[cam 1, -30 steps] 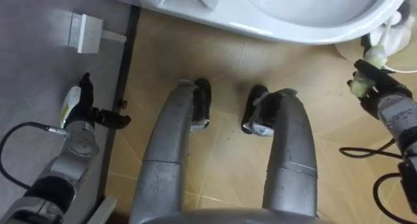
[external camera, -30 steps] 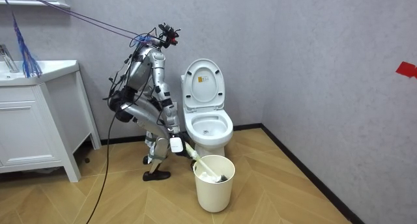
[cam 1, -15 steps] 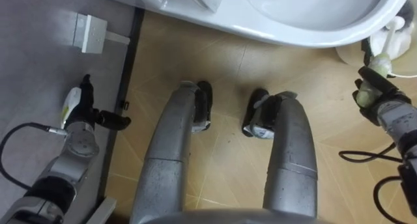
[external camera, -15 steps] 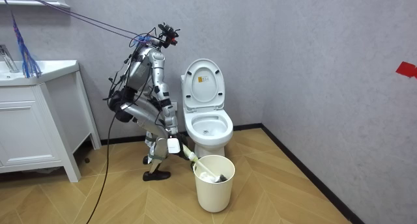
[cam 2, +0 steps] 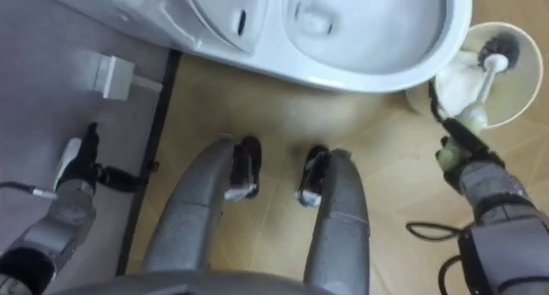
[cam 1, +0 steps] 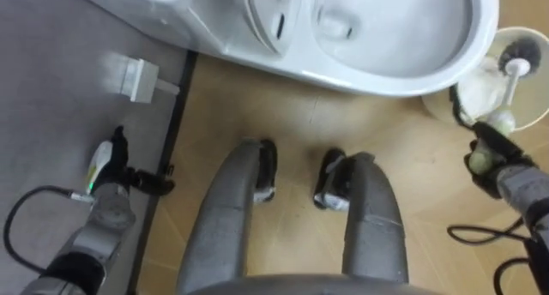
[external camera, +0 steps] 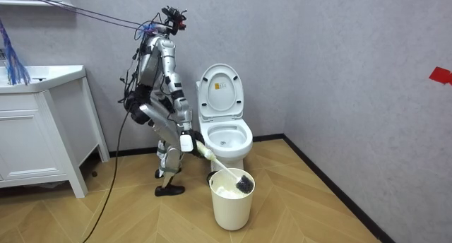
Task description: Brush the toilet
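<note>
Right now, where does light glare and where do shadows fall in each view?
Left eye view: the toilet bowl catches the strongest light, and a soft shadow lies on the floor under its rim. Right eye view: the right hand, shut on the brush, is evenly lit, no glare. Room view: even light on the wall and the bin, no hard shadows.

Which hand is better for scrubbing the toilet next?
Probably the right hand. It grips the brush, whose head is at the top of the bucket, right beside the toilet bowl. The left hand hangs by the wall, away from both.
</note>
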Controlling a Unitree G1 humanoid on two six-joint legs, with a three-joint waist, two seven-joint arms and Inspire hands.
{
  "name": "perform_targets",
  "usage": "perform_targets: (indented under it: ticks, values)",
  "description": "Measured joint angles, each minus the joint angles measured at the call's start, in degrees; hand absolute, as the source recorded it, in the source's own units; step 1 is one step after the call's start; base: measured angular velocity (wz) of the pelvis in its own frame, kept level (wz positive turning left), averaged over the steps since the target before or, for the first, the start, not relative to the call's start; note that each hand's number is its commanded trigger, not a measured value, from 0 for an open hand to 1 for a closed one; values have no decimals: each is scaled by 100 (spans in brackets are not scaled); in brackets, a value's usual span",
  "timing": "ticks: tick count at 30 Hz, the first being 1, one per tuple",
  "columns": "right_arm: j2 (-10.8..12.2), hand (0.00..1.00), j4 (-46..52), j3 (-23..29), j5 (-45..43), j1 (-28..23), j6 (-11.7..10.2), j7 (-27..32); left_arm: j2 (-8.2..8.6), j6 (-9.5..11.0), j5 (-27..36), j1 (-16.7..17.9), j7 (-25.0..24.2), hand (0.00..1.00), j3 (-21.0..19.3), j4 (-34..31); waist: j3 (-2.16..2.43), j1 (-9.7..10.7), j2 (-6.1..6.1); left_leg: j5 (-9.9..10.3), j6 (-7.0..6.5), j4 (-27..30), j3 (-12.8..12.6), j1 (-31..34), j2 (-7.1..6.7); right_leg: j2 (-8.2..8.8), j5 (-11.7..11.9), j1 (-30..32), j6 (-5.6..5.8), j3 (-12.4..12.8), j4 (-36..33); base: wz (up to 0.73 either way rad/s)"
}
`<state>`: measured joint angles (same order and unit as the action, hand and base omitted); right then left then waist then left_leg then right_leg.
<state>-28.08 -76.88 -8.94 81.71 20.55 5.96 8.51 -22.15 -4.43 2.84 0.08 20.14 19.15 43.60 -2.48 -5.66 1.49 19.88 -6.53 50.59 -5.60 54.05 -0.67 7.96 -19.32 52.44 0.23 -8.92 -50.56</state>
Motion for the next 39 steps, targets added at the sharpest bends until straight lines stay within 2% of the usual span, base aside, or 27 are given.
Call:
perform_targets:
  ticks: [5,9,10,13,16,18,19,21,24,27,29,30,32,36,39]
  values:
    - [113,100,33,359,164,-246,-3,3,67,59,0,78,-96,0,-109,89,14,33,21,-62,-17,-542,3,-733,-5,-65,142,-769,78,-39,648,-3]
    - [191,100,156,675,180,-445,-37,6,188,216,-4,100,-167,0,-298,275,33,60,65,-125,-7,-1066,-1,-1452,-7,-140,289,-1499,123,-50,1224,-5]
    - [280,100,168,837,179,-501,-95,8,227,265,-2,191,-184,0,-456,286,69,62,96,-137,12,-1216,-2,-1676,-3,-171,329,-1722,130,-52,1372,-7]
    - [451,100,131,1066,345,-743,-179,5,344,358,-5,443,-184,0,-753,313,110,85,160,-161,38,-1582,2,-2242,3,-224,384,-2305,143,-80,1795,-2]
    - [706,100,235,1522,353,-1097,-297,-8,399,401,-6,809,-216,0,-1031,302,165,82,118,-183,80,-1914,18,-2727,76,-371,553,-2895,147,-115,2346,-4]
    - [783,100,422,1538,312,-1455,-298,-2,453,439,-13,1029,-223,0,-1223,288,178,89,104,-217,107,-2155,31,-3058,79,-397,637,-3284,146,-204,2679,2]
    - [810,100,538,1534,303,-1681,-329,-2,526,450,-13,1155,-225,0,-1289,287,199,84,72,-232,120,-2326,46,-3304,69,-409,674,-3547,151,-249,2870,7]
    - [872,100,575,1544,232,-1923,-421,-9,647,474,-41,1337,-231,0,-1471,284,213,120,65,-256,144,-2547,56,-3641,45,-415,691,-3873,162,-283,3083,7]
    - [1049,100,608,1710,-70,-2237,-538,-140,806,504,-120,1635,-229,0,-1837,86,218,229,74,-298,196,-2827,137,-4100,13,-418,695,-4357,163,-427,3340,15]
    - [1151,100,802,1705,-388,-2529,-561,-189,832,611,-257,1879,-199,0,-1951,-83,224,236,83,-332,240,-3023,201,-4480,-9,-441,695,-4754,162,-484,3539,10]
    - [1218,100,816,1695,-620,-2631,-607,-222,843,645,-334,1925,-170,0,-2028,-97,221,255,90,-340,255,-3087,266,-4644,-18,-454,695,-4974,162,-557,3659,21]
    - [1277,100,817,1694,-860,-2678,-645,-249,880,646,-466,1924,-144,0,-2145,-103,223,295,100,-340,258,-3092,315,-4736,-20,-468,695,-5116,162,-566,3724,27]
    - [1391,100,867,1692,-1270,-2661,-705,-256,1000,651,-705,1954,11,0,-2336,-208,230,248,112,-340,264,-3121,348,-4840,-18,-487,695,-5244,162,-566,3789,14]
    - [1492,100,1240,1511,-2093,-2711,-725,-239,1183,687,-1152,2122,343,0,-2362,-831,218,194,88,-342,274,-3133,411,-4937,-24,-485,696,-5370,161,-649,3804,7]
    - [1495,100,1320,1375,-2622,-2642,-764,-273,1235,772,-1267,2194,536,0,-2356,-1176,204,151,69,-349,288,-3217,438,-5082,-27,-488,698,-5488,158,-690,3835,5]
